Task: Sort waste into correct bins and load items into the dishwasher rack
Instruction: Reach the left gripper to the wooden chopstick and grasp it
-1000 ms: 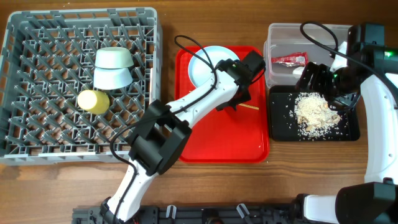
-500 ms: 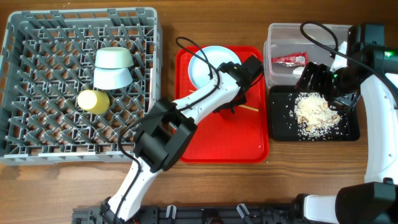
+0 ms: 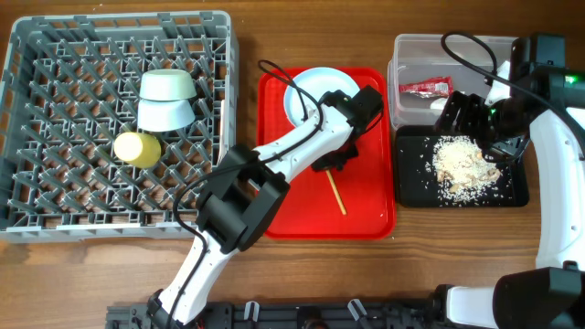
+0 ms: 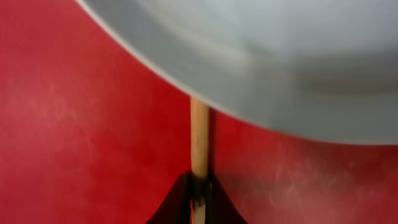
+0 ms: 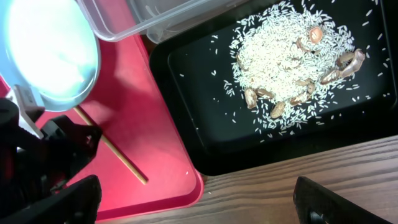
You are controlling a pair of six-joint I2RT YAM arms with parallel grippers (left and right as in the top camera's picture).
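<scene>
The dishwasher rack [image 3: 119,18] fills the 9 o'clock side of the tabletop [image 3: 91,274], its edges close to the picture's top and left borders. Two mint bowls [image 3: 167,85] [image 3: 164,114] sit touching each other just above the rack's centre. The yellow cup [image 3: 137,148] lies just at 7 o'clock of them. The rows of pegs toward the rack's 3 and 6 o'clock edges show only grid. A narrow strip of bare wood separates the rack from the red serving tray [image 3: 366,215].

The left arm reaches from 6 o'clock across that tray's left rim. The pale-blue plate [image 3: 311,91] sits in the tray's 12 o'clock corner, nearly meeting the rim. The left gripper [image 3: 334,163] is just below the plate's edge, pinched tight near the middle of the chopstick [image 3: 337,192]. In the left wrist view the fingertips [image 4: 186,202] meet on the stick just short of the plate's rim. The stick slants toward 5 o'clock over bare red surface, well inside the tray's edges. Whether it is touching the tray cannot be told.

Only a slim gap divides the tray's 3 o'clock rim from the two bins. The clear tub [image 3: 411,46] holds the red wrapper [image 3: 425,88]. Touching its 6 o'clock side, the black tray [image 3: 411,192] carries the rice leftovers [image 3: 464,166], with bare black margins round the heap. The right gripper [image 3: 468,114] hangs over the seam between the two bins, jaws spread wide and holding nothing.
</scene>
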